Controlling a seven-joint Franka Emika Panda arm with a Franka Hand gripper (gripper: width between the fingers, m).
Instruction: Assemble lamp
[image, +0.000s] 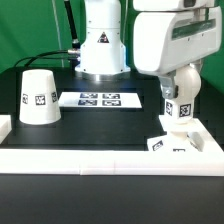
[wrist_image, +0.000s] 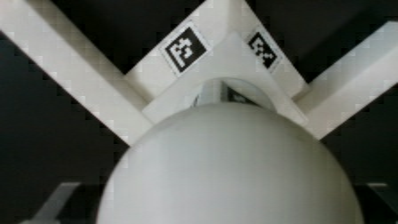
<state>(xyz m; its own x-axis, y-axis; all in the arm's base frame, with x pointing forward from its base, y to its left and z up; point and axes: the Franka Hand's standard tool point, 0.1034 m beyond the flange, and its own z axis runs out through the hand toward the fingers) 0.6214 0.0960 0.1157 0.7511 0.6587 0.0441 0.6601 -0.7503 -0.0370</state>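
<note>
My gripper is shut on the white bulb, held upright at the exterior view's right. The bulb stands directly over the flat square base, which lies in the front right corner of the white rail. I cannot tell whether the bulb touches the base. In the wrist view the bulb's round head fills the middle, between the jaws of my gripper, with the tagged corner of the base beyond it. The cone shade stands alone at the exterior view's left.
The marker board lies flat on the black table between the shade and the arm. A low white rail runs along the table's front and left edge. The arm's white pedestal stands at the back centre.
</note>
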